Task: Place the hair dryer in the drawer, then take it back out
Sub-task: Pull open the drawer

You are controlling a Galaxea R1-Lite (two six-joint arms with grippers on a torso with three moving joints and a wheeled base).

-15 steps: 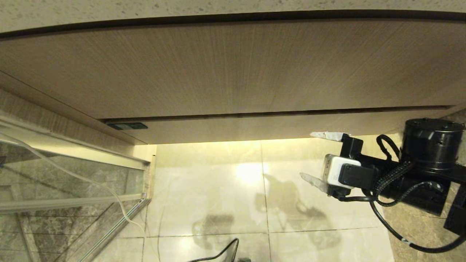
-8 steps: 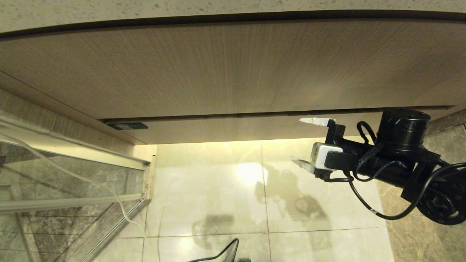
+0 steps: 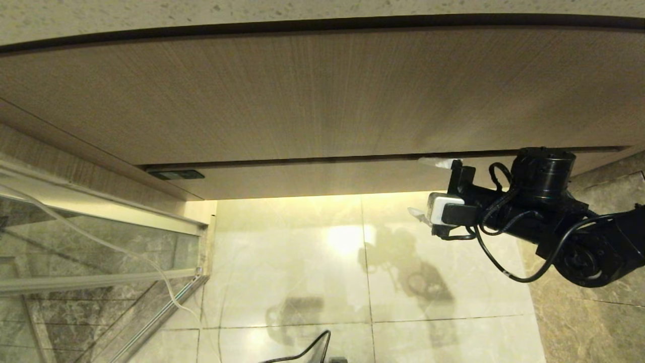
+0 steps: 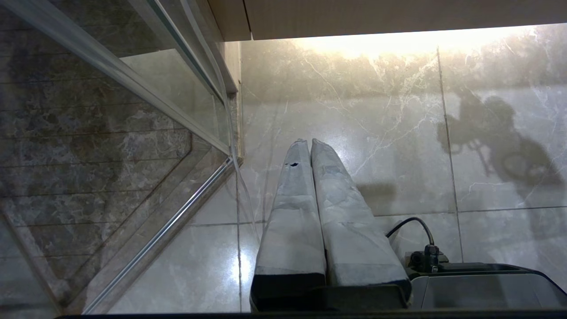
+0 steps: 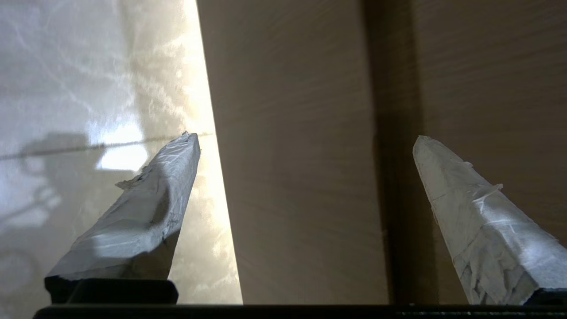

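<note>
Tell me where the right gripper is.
In the head view the right gripper is at the right, open and empty, against the closed drawer front just above the tiled floor.

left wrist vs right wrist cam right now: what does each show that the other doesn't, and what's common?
Left wrist only: the left gripper, fingers pressed together, hanging over the floor beside a glass panel, with the right arm's shadow on the tiles.

Right wrist only: the right gripper, fingers spread wide and empty, up against the drawer front with the dark seam above it between the fingertips.

Both: the pale marble floor and the lit strip under the cabinet. No hair dryer in either.
</note>
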